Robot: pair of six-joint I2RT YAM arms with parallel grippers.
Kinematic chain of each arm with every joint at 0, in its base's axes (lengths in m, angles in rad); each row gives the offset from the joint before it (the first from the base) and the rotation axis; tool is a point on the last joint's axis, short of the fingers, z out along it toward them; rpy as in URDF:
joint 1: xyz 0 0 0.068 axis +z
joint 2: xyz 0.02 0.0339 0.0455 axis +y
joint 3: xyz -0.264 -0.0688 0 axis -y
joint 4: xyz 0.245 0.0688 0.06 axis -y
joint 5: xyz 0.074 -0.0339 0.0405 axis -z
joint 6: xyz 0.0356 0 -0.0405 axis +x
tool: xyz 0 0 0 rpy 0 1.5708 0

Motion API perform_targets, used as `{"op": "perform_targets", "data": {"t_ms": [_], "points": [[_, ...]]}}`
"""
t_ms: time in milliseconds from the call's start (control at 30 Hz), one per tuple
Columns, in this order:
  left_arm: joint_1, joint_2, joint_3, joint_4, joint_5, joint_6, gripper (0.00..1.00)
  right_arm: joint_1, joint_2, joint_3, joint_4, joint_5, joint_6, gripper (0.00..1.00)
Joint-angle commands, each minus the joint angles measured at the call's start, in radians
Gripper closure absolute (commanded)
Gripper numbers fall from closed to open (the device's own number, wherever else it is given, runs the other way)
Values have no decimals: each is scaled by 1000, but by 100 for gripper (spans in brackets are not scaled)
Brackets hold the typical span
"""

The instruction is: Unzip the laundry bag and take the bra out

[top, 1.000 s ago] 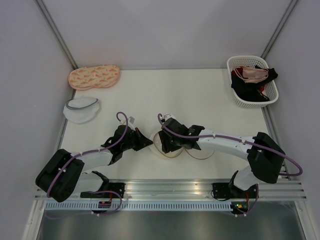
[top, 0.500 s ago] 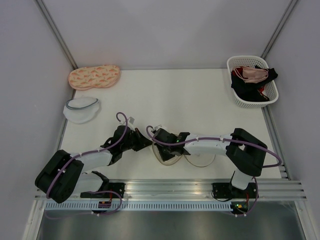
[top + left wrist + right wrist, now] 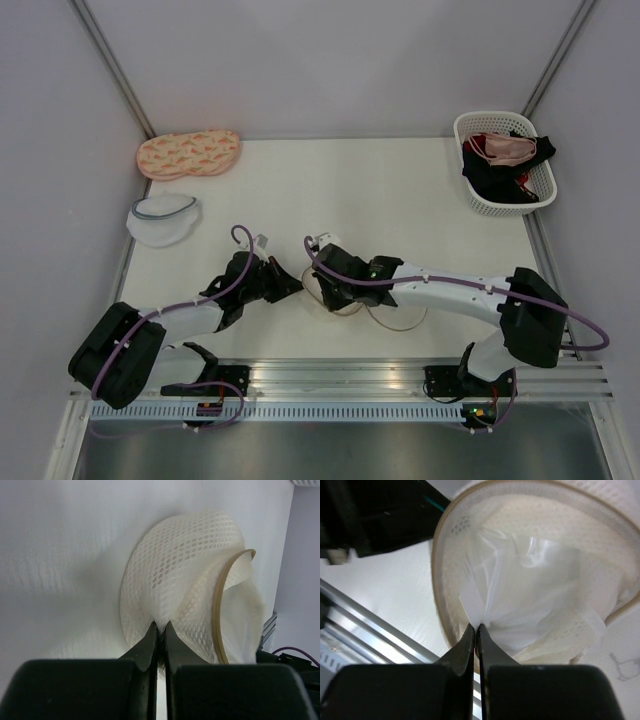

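Note:
The cream mesh laundry bag (image 3: 400, 314) lies near the front edge between the two arms, with its zip rim (image 3: 439, 575) gaping open. My left gripper (image 3: 160, 626) is shut, pinching a fold of the bag's mesh dome (image 3: 185, 575) at its left side (image 3: 297, 288). My right gripper (image 3: 476, 627) reaches into the opening from the right (image 3: 335, 293). It is shut on a fold of white fabric, the bra (image 3: 530, 590), which lies crumpled inside the bag. Only part of the bra shows.
A white basket (image 3: 480, 118) at the back right holds pink and black garments. A long peach patterned pouch (image 3: 188, 153) and a white mesh pouch with a grey-blue rim (image 3: 163, 218) lie at the back left. An aluminium rail (image 3: 340, 375) runs along the near edge.
My right gripper has shut on the white fabric inside the bag, swinging left and then back a little. The left gripper has kept its pinch on the mesh.

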Motion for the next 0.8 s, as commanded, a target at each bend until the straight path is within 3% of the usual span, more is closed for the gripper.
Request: {"op": "perform_targets", "data": {"t_ms": [0,167,533,767], "points": [[6,-11,-8,10,-2,-20,98,6,-99,78,-50,50,-13,100],[6,-3,-6,11,-4,-20,98,4,-152,121,-102,115,-10,99],[6,-7,-13,11,-5,-23,98,4,-245,158,-225,467,114,100],[8,-15,-14,7,-5,-24,98,-2,-226,139,-253,514,142,100]]}}
